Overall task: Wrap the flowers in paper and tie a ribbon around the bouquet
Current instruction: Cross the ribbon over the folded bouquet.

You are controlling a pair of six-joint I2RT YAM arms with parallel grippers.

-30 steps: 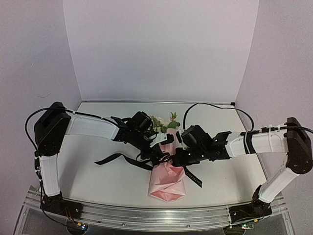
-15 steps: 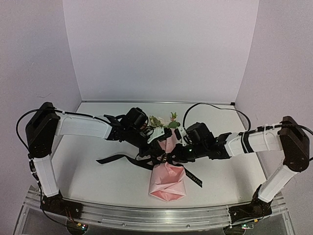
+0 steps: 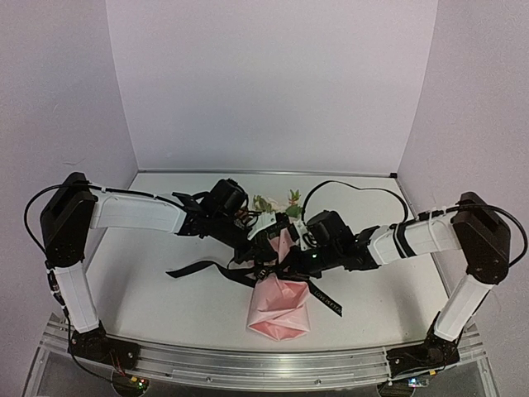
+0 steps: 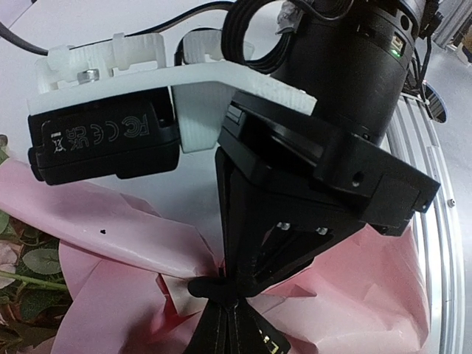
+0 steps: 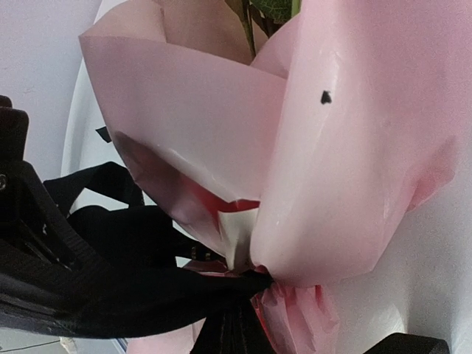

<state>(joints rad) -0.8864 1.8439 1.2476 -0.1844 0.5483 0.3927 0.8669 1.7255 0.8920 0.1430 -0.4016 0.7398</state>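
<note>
White table [image 3: 140, 306] carries everything, and both arms reach in from the sides to meet over its middle. The bouquet [image 3: 279, 308] lies there, its pale-pink paper [image 5: 221, 118] flaring toward the arm bases. The black ribbon [image 3: 198, 269] cinches the paper's narrow waist, one tail trailing left and a lettered tail trailing near-right. The flowers [image 3: 277, 203] poke out at the far end. The left gripper [image 3: 258, 250] and right gripper [image 4: 219, 284] meet tip to tip at the knot, each with its jaws pinched closed on the ribbon.
</note>
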